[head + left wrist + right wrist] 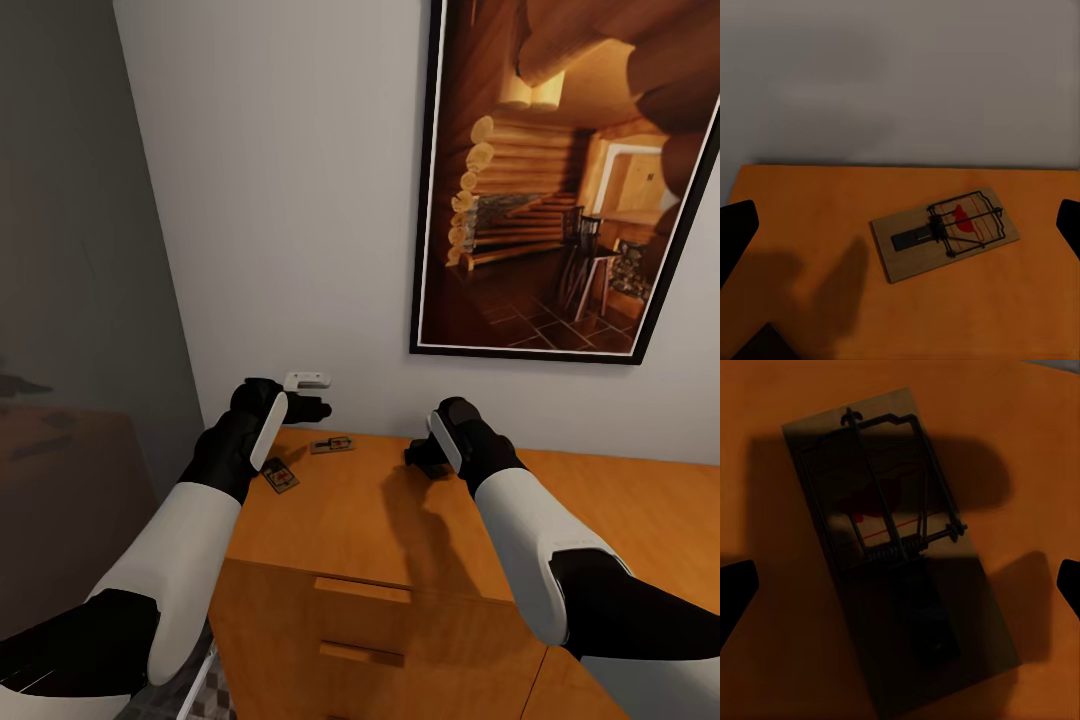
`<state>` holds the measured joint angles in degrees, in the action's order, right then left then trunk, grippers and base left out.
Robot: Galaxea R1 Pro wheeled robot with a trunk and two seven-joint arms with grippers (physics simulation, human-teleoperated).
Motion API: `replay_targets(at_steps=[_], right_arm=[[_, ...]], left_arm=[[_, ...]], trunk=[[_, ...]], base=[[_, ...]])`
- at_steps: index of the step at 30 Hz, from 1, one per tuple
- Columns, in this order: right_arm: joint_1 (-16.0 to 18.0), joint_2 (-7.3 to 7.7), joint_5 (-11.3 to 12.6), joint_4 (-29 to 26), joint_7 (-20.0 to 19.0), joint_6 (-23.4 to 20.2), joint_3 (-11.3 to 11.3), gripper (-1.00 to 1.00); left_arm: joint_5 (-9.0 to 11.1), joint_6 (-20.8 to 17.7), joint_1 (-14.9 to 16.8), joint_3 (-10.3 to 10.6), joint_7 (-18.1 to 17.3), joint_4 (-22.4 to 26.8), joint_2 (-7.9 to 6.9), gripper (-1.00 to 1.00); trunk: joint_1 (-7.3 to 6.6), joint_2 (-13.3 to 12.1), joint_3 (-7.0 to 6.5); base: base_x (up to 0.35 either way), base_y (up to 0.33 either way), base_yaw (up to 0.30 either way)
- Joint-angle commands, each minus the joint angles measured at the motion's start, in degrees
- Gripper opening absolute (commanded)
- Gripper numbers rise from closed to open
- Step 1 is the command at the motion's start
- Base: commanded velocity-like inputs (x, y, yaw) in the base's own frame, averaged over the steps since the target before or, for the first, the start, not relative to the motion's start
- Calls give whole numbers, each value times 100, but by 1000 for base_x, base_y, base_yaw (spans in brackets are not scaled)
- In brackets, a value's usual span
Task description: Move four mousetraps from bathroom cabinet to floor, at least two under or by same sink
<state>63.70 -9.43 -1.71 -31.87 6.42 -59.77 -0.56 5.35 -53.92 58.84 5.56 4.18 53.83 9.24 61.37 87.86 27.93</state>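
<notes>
Dim, soft renders; arm shadows darken the cabinet (400,520) top.

The cabinet (400,520) stands against the wall (300,200). 3 mousetraps lie on its top, two near the far left corner and one under the right gripper. One of the two on the left lies farther back. The other mousetrap (281,476) lies at about 7 o'clock from it, close by. A picture (570,180) hangs on the wall above the cabinet.

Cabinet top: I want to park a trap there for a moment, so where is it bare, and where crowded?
The cabinet top is bare right of the right gripper, out toward the picture frame side. The left end is crowded: two mousetraps beside the left gripper.
</notes>
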Motion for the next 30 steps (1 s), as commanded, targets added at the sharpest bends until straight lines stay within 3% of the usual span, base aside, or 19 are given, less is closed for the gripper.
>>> replay_targets(at_steps=[1, 23, 30], right_arm=[[4, -3, -13, -5, 8, -23, -6, 100], [2, 95, -11, -468, 8, -23, 18, 100], [3, 98, -13, -508, 4, -23, 13, 100]], left_arm=[[55, -22, 4, 7, 44, 5, -1, 100], [58, -48, 4, 7, 48, 5, -1, 100], [61, -104, 4, 7, 48, 5, 5, 100]], trunk=[[0, 4, 7], [0, 4, 7], [0, 4, 7]], base=[[0, 0, 0], [-1, 0, 0], [-135, 0, 0]])
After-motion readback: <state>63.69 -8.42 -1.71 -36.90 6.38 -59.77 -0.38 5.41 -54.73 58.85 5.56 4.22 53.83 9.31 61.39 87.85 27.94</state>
